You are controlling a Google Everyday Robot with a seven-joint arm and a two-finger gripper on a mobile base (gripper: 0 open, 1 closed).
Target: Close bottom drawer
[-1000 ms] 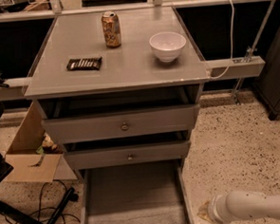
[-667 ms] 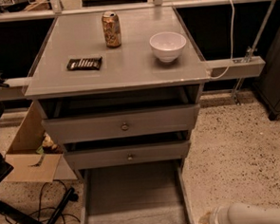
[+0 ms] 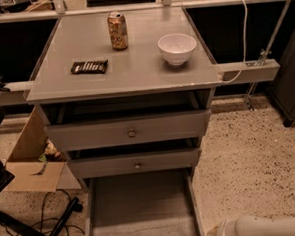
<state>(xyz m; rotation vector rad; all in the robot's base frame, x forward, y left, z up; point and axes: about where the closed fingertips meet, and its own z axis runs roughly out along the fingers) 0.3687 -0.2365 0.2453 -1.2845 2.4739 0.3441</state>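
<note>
— Where is the bottom drawer [image 3: 143,210]?

— At the foot of the grey cabinet [image 3: 125,76], pulled far out toward the camera. Its long plank floor lies bare, and its front runs off the lower edge of the view, so the knob is not visible.

— And the two drawers above it?

— The middle drawer [image 3: 135,163] and the top drawer [image 3: 128,131] each stand a little way out from the cabinet (a dark gap shows above each front). Both carry a small round knob at the centre.

— Where is the gripper [image 3: 213,234]?

— Low down, just beside the right front corner of the open drawer, at the end of the pale arm [image 3: 267,228] that comes in from the right of the cabinet along the speckled floor [image 3: 250,164]. Only a sliver of it shows. It is clenched, but I cannot tell whether it touches the drawer.

— What stands on the cabinet?

— A can [image 3: 117,30] upright toward the back, a white bowl [image 3: 177,48] to its right, and a dark wrapped bar [image 3: 89,67] lying flat nearer the left edge, all well apart. A cardboard box [image 3: 32,162] sits on the floor left of the cabinet.
</note>
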